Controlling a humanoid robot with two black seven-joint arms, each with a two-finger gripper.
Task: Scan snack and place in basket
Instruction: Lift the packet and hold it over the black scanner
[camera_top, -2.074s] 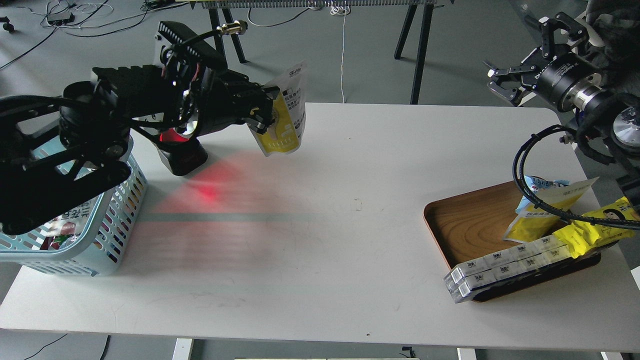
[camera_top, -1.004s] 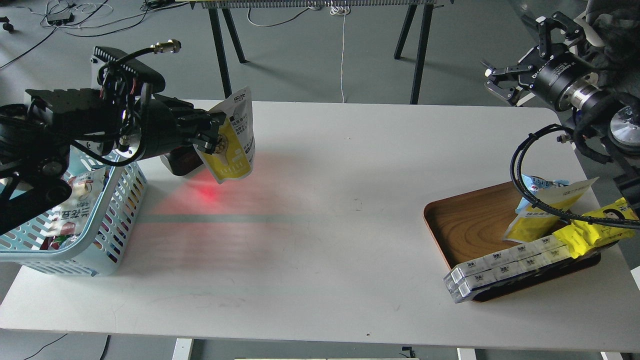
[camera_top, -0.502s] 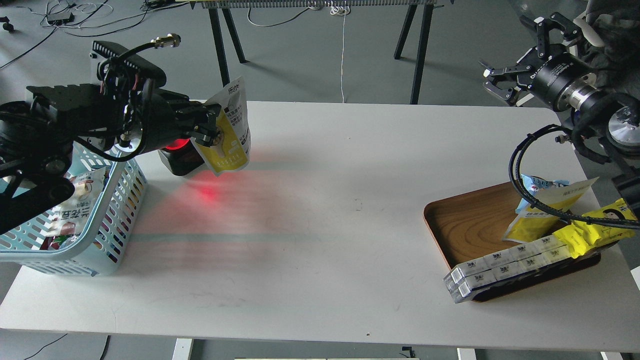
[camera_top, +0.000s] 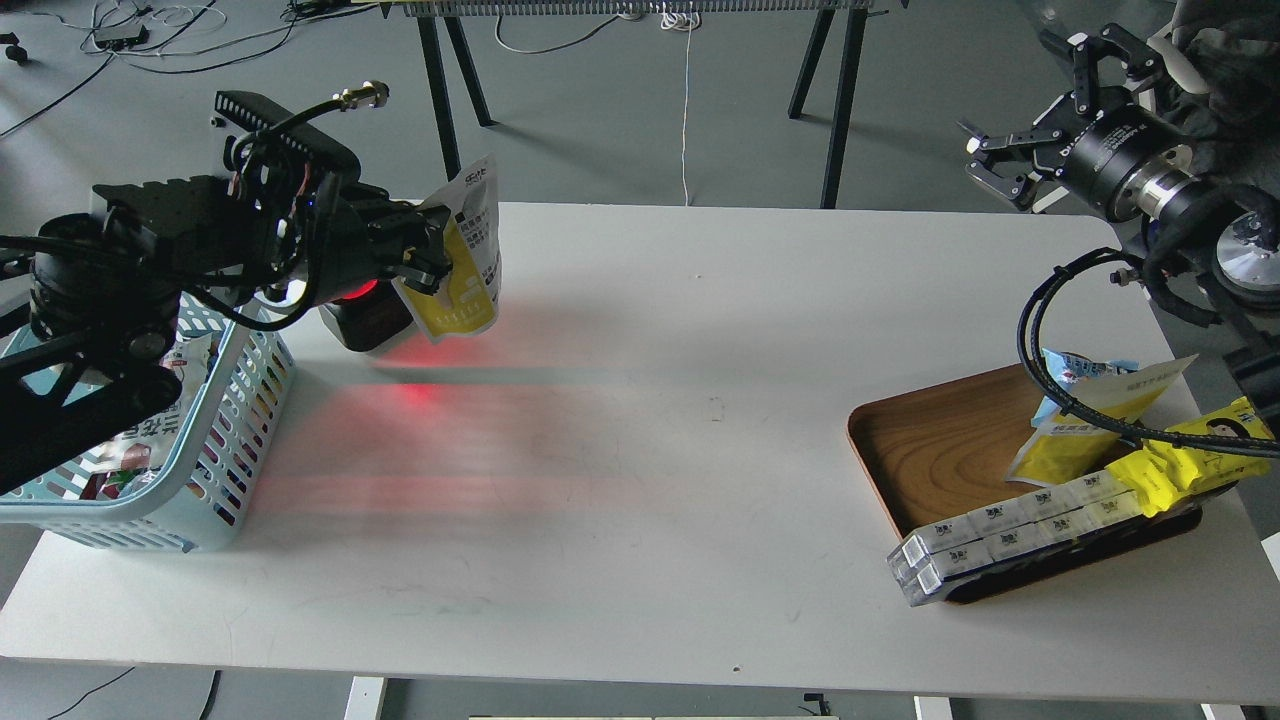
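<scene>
My left gripper (camera_top: 432, 258) is shut on the snack (camera_top: 468, 262), a flat pouch with a white top and yellow bottom, and holds it upright above the table's far left. The pouch hangs just in front of a black scanner (camera_top: 362, 315) that glows red and throws red light on the table. The light blue basket (camera_top: 250, 400) stands at the left edge under my left arm, with several packets inside. My right gripper (camera_top: 1010, 160) is open and empty, raised beyond the table's far right corner.
A brown wooden tray (camera_top: 930, 450) at the right holds a yellow pouch with a light-blue packet behind it, a bright yellow packet (camera_top: 1190, 455) and long white boxes (camera_top: 1000, 535) overhanging its front rim. A black cable (camera_top: 1040, 340) loops over the tray.
My left gripper has carried the snack leftward from mid-table to the scanner, then lifted it slightly. In the last half second it hardly moved. The right gripper has barely shifted.
</scene>
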